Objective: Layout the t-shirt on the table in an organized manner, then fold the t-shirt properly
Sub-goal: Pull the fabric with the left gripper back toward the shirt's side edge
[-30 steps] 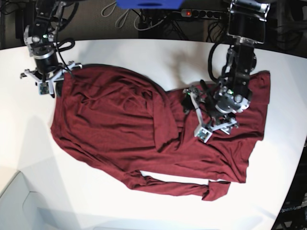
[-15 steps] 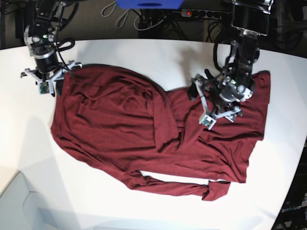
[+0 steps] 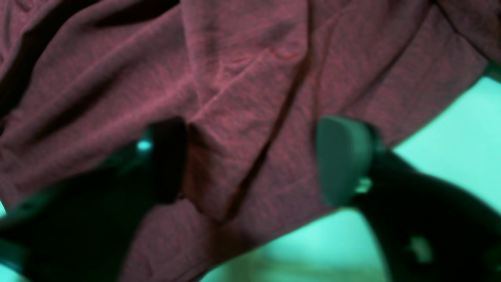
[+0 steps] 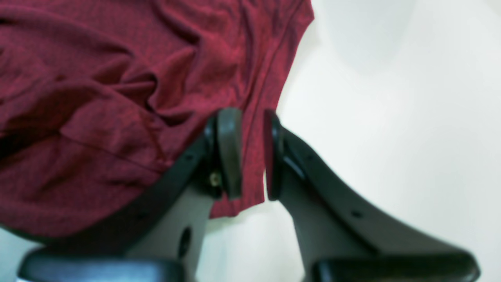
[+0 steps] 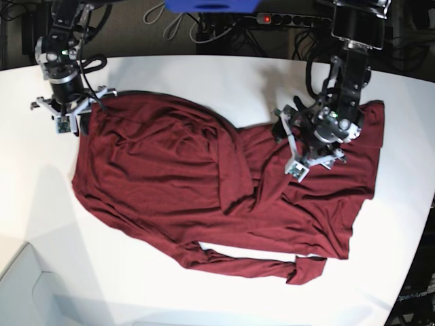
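Note:
The dark maroon t-shirt (image 5: pixel 170 176) lies spread and wrinkled across the white table (image 5: pixel 204 75), one long sleeve folded along its near edge. My left gripper (image 5: pixel 314 161) hovers over the shirt's right part. In the left wrist view it (image 3: pixel 250 156) is open, its fingers straddling a raised fold of the t-shirt (image 3: pixel 250 78). My right gripper (image 5: pixel 73 122) is at the shirt's far left corner. The right wrist view shows it (image 4: pixel 250 152) nearly shut over the t-shirt's (image 4: pixel 98 98) edge, well above the table (image 4: pixel 391 98).
Beyond the table's far edge lie a power strip (image 5: pixel 272 19) with a red light, cables and a blue object (image 5: pixel 211 5). The table's curved edge runs down the right side. A pale grey surface (image 5: pixel 27 292) sits at the lower left.
My left gripper has moved toward the far side and a little right over the shirt, and its jaws have narrowed. The right arm has stayed put.

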Motion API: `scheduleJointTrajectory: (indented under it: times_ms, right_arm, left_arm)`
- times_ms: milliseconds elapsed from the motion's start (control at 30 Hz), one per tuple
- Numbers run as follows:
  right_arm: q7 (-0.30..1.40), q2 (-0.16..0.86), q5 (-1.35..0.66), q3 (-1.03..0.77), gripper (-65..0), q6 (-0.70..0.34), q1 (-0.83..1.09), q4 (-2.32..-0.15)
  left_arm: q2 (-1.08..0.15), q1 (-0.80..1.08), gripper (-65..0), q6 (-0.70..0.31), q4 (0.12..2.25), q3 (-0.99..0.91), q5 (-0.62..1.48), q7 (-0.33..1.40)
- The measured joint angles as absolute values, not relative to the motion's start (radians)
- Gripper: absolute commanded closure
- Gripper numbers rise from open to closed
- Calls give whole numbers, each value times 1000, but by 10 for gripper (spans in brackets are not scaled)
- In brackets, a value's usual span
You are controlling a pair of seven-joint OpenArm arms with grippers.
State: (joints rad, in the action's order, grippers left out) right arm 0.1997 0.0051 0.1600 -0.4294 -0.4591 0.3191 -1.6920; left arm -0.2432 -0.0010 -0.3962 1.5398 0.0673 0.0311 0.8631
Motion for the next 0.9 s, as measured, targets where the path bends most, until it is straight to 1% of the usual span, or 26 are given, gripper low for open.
scheduleJointTrajectory:
  times_ms: [100,167,267,333,800,900]
  right_arm:
    - [199,5,160,-429,-115,-459,319,-1692]
    - [199,5,160,-429,-115,-459,319,-1692]
    - [199,5,160,-429,-115,-459,319,-1692]
    - [199,5,160,-429,-115,-459,319,-1692]
    - [199,5,160,-429,-117,-459,319,-1692]
    - [200,5,160,-429,-117,-460,317,-1692]
  left_arm:
    - [-243,-5,-191,-396,1544,67,31,863]
    - [-243,-10,-114,-394,1544,65,31,863]
    - [-233,-10,-34,-394,1542,14,33,863]
    - [-233,-10,0,-393,1542,-17,30,864]
    - [-235,-10,-5,-394,1559,-33,35,869]
    - [-199,-9,-5,-398,1618,-94,43,871]
